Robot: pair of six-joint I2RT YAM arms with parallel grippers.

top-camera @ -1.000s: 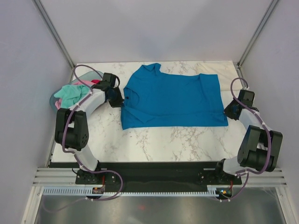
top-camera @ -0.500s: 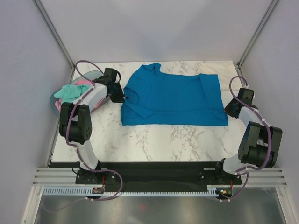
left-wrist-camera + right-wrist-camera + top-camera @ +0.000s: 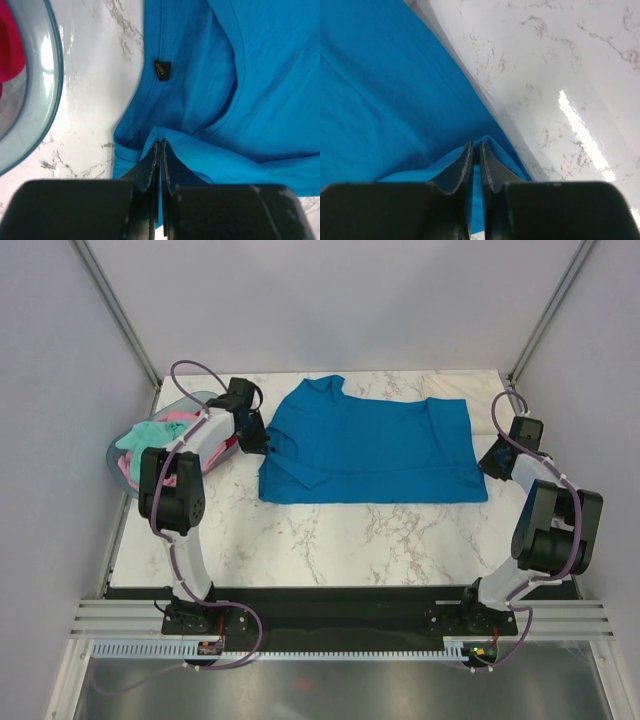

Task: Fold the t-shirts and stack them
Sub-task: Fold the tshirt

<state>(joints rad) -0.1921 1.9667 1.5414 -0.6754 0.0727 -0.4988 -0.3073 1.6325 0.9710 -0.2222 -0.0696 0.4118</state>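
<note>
**Top view:** The blue t-shirt (image 3: 370, 450) lies spread toward the far edge of the worktop (image 3: 330, 540). Over the last second both arms have reached forward, and the shirt's near hem has crept farther from the near edge. More shirts wait in the basket (image 3: 112, 453) at the left edge.

**Left wrist view:** The left gripper (image 3: 161, 150) is clamped on a fold by the collar.

**Right wrist view:** The right gripper (image 3: 476, 150) pinches the opposite edge, its jaws almost together.

**Assessment:** The shirt is being folded.

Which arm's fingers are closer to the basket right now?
Left. The left fingers pinch the blue t-shirt near its collar, beside the basket; the right fingers pinch its hem across the table.
</note>
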